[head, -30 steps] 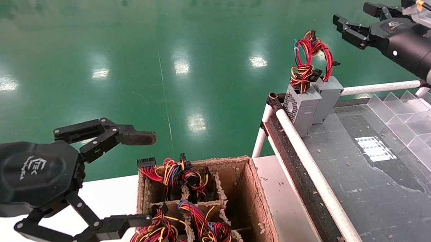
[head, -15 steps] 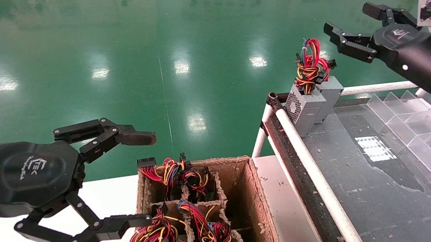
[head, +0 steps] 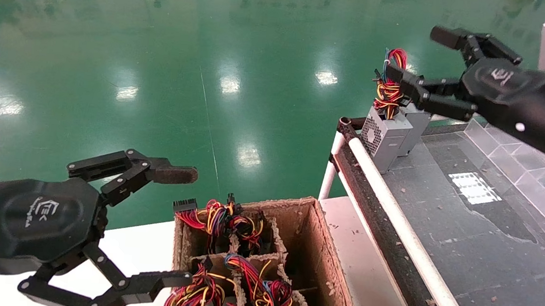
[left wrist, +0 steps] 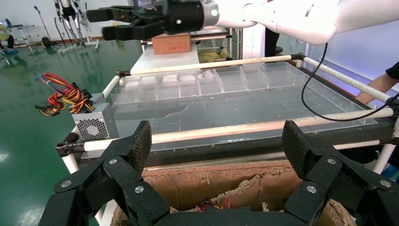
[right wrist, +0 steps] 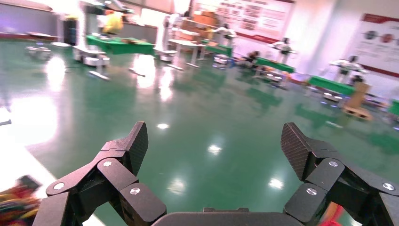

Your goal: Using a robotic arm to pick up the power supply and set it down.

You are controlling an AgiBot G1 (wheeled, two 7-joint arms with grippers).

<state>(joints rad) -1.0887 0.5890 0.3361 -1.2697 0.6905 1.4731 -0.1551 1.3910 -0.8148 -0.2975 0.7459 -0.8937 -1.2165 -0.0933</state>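
The power supply (head: 419,124), a plain-sided silver-grey box, stands upright at the far corner of the dark belt table. Next to it, nearer the rail, stands a similar grey box (head: 382,136) with a perforated vent face. Red, yellow and black wires (head: 388,90) rise from their tops. My right gripper (head: 411,52) is open just above them. Its lower finger (head: 423,94) reaches across the wires and the plain box's top edge. Nothing is held between its fingers in the right wrist view (right wrist: 214,141). My left gripper (head: 185,226) is parked, open, beside the cardboard box.
A divided cardboard box (head: 315,253) with several wire bundles sits in front of me. A white rail (head: 394,216) edges the dark belt table (head: 488,248). Clear plastic compartments (head: 534,159) line its far right side.
My right gripper has come slightly up and to the left, from above the table's far edge to just over the two grey boxes' wires. The left arm has stayed still.
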